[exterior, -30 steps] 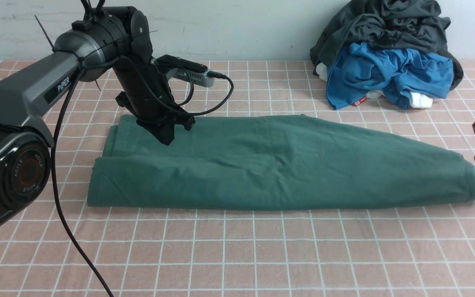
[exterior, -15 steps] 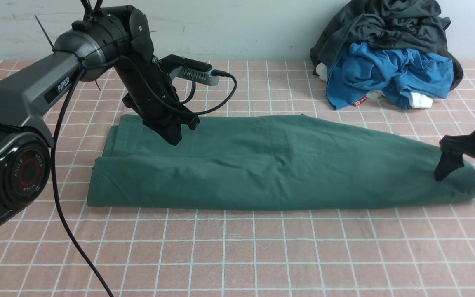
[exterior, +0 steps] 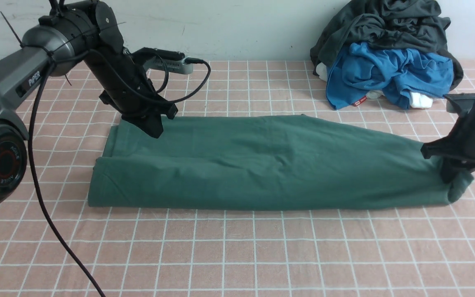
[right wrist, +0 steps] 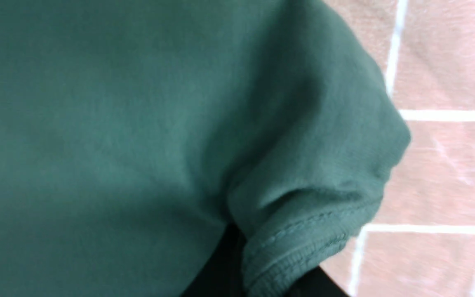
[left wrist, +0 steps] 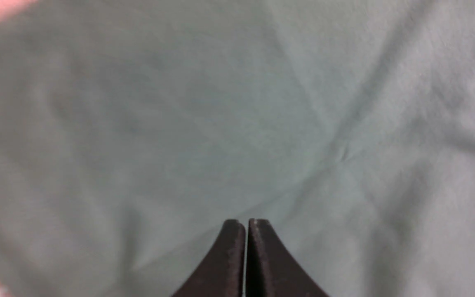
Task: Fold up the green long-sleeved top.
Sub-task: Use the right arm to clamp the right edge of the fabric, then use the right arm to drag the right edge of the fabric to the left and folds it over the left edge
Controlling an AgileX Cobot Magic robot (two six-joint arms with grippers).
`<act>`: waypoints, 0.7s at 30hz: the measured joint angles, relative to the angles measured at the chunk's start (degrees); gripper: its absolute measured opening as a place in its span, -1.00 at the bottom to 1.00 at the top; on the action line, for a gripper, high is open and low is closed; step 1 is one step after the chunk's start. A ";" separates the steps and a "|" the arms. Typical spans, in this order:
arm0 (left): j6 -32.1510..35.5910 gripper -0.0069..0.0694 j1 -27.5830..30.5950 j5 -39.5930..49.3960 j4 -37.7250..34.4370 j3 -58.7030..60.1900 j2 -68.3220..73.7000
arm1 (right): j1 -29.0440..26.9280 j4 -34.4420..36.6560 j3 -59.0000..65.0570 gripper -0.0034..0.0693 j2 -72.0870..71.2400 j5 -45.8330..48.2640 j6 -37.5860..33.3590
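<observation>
Green long-sleeved top (exterior: 262,165) lay in long folded band across table (exterior: 237,255). My right claw (exterior: 452,180) pinched its ribbed right end; left claw (exterior: 155,133), pressed together, empty at far-left corner. I judged cloth soft, limp, light: grip hems.

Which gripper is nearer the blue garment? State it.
Right: the right gripper clamps the green long-sleeved top in front of the blue garment; the left gripper is over its opposite end.

Top (exterior: 262,165): plain dull forest green. Tablecloth (exterior: 237,255): salmon pink, white grid lines. Blue garment (exterior: 386,74): bright, plain. Dark garment (exterior: 386,24): grey-black. Wall (exterior: 237,24): pale greenish white.
</observation>
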 joint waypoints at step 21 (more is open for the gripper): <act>1.99 -0.83 8.07 0.92 -0.77 0.00 -20.46 | 11.93 -1.46 -12.91 -0.82 -17.37 2.27 -1.54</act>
